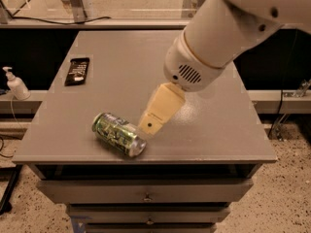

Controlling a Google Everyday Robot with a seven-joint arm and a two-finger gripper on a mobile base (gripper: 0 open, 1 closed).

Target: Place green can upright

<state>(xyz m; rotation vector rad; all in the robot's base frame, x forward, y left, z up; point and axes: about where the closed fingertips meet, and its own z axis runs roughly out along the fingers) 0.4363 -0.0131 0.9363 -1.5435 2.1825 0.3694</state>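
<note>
The green can [118, 134] lies on its side near the front left of the grey table [214, 125], its silver end toward the front right. My gripper [151, 124] hangs from the white arm just right of the can, its cream tip close to the can's upper right side. I see only one cream finger face from this side.
A black flat packet [77, 71] lies at the table's left side. A white pump bottle [16, 84] stands on a ledge off the table's left. Drawers [146, 195] sit below the front edge.
</note>
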